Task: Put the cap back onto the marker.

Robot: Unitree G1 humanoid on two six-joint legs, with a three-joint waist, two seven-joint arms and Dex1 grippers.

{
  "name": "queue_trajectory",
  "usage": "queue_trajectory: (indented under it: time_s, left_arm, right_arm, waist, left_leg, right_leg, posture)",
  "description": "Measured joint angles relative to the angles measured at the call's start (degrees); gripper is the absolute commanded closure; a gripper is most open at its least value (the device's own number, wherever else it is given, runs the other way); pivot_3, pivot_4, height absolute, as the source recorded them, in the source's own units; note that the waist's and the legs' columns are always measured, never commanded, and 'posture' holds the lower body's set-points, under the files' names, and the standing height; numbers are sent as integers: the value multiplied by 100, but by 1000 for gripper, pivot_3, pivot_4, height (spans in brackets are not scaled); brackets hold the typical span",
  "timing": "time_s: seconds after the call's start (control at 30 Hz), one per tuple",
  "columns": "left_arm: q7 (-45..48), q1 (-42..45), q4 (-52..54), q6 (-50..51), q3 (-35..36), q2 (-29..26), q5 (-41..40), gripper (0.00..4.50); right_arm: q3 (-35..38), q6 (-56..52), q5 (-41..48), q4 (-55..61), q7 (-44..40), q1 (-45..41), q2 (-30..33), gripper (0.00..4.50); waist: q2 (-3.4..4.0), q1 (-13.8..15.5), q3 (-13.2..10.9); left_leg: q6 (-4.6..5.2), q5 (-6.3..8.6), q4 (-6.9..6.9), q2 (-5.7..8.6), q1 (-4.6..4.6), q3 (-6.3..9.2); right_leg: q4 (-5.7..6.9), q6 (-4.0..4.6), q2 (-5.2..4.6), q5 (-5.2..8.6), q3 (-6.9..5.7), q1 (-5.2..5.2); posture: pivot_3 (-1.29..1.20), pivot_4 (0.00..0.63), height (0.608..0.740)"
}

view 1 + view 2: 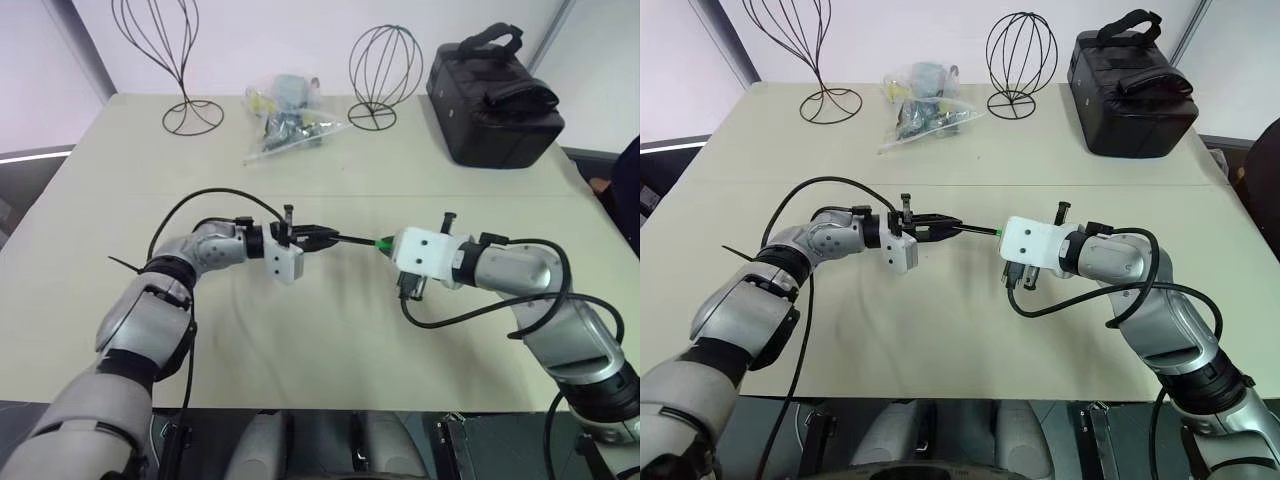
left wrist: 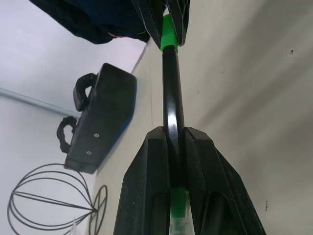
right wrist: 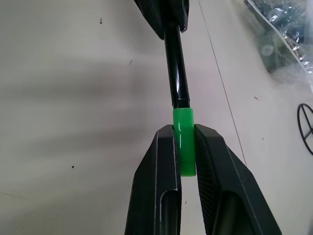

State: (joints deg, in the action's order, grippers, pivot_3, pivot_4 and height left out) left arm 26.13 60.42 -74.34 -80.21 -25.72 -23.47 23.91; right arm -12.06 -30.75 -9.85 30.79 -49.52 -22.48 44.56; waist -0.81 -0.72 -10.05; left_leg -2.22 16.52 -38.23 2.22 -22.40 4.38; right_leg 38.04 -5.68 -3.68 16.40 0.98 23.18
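Because your left fingers (image 2: 177,161) are clamped on the marker (image 2: 172,93) and your right fingers (image 3: 185,147) on the cap (image 3: 184,139), both are held level above the table (image 1: 330,330), end to end, so the cap seats straight.

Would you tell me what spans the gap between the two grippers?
The marker, held by the left gripper, runs into the cap in the right gripper; right wrist view.
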Motion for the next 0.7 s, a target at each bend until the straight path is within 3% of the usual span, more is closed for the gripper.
queue_trajectory:
  time_s: [0.4, 0.7]
  left_arm:
    - [2883, -199, 128, 571, 616, 350, -2030, 4500]
    - [3950, -235, 238, 661, 875, 358, -2551, 4500]
  right_arm:
    - [-24, 202, -73, 63, -42, -6, 80, 4247]
    - [-90, 341, -111, 170, -149, 13, 124, 4247]
  waist:
    - [0, -9, 0]
    - [0, -5, 0]
  left_leg:
    - [0, 0, -1, -2, 0, 1]
    - [0, 0, -2, -2, 0, 1]
  right_leg:
    - [1, 0, 1, 0, 0, 0]
    - [1, 0, 1, 0, 0, 0]
  posture:
    - [0, 150, 740]
    - [0, 150, 740]
